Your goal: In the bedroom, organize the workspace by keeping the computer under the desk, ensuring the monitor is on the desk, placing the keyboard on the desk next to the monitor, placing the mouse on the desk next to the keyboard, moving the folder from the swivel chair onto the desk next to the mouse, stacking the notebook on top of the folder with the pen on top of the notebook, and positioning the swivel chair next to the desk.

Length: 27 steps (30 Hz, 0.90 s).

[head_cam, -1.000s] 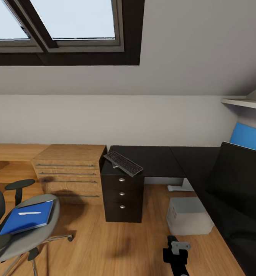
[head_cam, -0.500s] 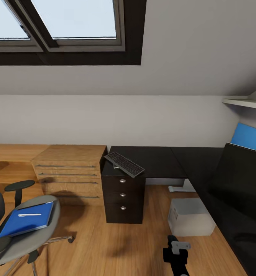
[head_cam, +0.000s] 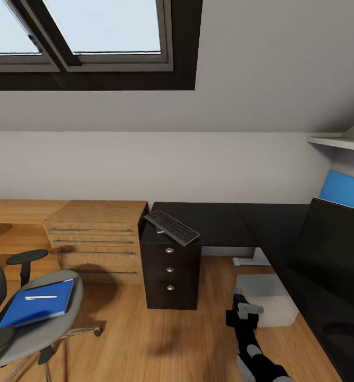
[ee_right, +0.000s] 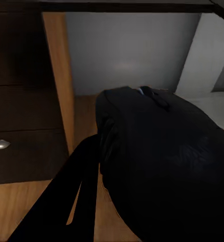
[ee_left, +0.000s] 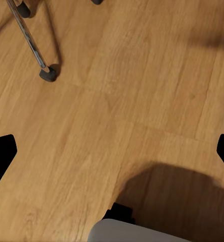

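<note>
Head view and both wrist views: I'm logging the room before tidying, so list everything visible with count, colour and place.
skylight: 1, dark-framed, sloped ceiling
drawer unit: 1, light wood, back wall
cabinet: 1, black, silver knobs, beside the drawer unit
keyboard: 1, dark grey, askew on the cabinet top
desk: 1, glossy black, right
monitor: 1, black, on the desk
computer: 1, pale grey, floor by the desk
swivel chair: 1, grey, left
folder: 1, blue, chair seat
pen: 1, white, on the folder
mouse: 1, black, in the right end effector
left end effector: open, above floor
right end effector: closed on the mouse
</note>
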{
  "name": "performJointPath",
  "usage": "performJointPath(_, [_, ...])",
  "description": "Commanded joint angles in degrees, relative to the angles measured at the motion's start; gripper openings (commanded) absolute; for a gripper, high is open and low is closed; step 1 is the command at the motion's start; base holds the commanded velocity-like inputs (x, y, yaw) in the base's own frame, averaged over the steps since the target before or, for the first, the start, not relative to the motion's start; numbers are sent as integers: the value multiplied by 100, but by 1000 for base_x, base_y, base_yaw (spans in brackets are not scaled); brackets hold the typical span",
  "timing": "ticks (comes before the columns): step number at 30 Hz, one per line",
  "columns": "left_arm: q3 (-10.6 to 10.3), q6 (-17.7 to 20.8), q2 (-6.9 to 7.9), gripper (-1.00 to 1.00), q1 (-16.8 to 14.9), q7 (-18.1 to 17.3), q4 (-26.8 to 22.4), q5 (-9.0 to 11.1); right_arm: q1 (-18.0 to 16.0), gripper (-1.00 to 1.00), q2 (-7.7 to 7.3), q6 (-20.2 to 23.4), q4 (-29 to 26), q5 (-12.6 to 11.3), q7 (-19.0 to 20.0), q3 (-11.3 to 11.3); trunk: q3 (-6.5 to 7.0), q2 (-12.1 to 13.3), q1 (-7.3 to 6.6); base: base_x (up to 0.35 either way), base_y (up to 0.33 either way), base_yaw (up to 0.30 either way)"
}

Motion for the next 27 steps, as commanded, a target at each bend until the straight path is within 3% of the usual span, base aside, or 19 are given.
performJointPath(1, [-45,-19,1,100,-4,25,3,48,-3,-100,5,689,-534,15,-7,-24,-7,-4,0,0,0,0])
performJointPath(5, [-45,-19,1,100,-4,25,2,45,-4,-100,9,2140,-1499,-2,28,-30,-7,-4,0,52,0,0])
performJointPath(7, [-42,-15,-10,100,-4,19,3,41,-4,-100,21,2312,-1711,45,-5,2,-7,-4,0,241,0,0])
performJointPath(14, [-44,-3,-17,100,-4,16,3,40,-2,-100,-45,2158,-2011,56,-119,0,-7,-4,0,316,0,0])
performJointPath(18, [-42,-5,-21,100,-4,16,6,40,57,-100,-59,2435,-2415,56,-160,0,-7,-4,0,323,0,0])
performJointPath(22, [-40,-9,-24,100,-4,16,6,40,537,-100,-55,3128,-3482,56,-175,0,-7,-4,0,215,0,0])
performJointPath(24, [-38,-10,-25,100,-4,16,8,40,999,-100,-55,3831,-4442,50,-167,4,-7,-4,0,57,0,0])
performJointPath(27, [-37,-12,-25,100,-4,16,6,40,1291,-100,-54,4212,-5047,31,-157,7,-7,-4,0,21,0,0])
